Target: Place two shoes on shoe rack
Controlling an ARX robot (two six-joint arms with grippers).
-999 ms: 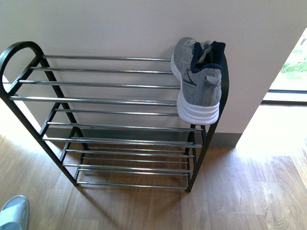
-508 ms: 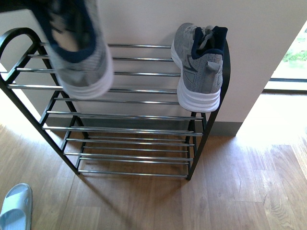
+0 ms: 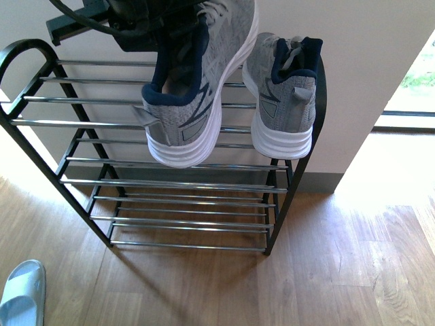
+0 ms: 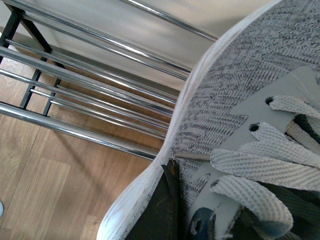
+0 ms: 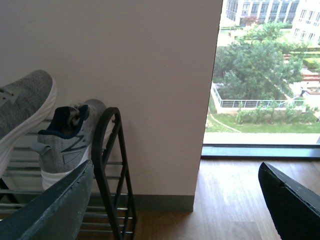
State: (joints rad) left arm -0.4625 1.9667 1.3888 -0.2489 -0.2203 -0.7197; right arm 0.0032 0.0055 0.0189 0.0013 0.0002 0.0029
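Shoe rack [image 3: 30, 43], front view: a black frame with chrome bars stands on a wood floor [image 3: 340, 272] against a pale wall [image 3: 367, 41], with a window [image 3: 414, 88] at far right. The placed sneaker [image 3: 282, 102], grey knit, rests on the right end of the top tier, heel toward the camera. The held sneaker [image 3: 187, 102] hangs heel-down just beside it, over the top tier's front bars, from the left gripper [image 3: 160, 27] above. A pale blue slide [image 3: 20, 295] lies on the floor before the rack's left end, apart from it. Left wrist view: a dark finger [image 4: 165, 210] presses the held sneaker's upper beside the laces [image 4: 260, 150]. The pincer is clamped on that shoe, with chrome bars below. Right wrist view: the right gripper [image 5: 170, 200] gapes wide, holding nothing, apart from both sneakers and well back from the rack's rounded side piece [image 5: 112, 165].
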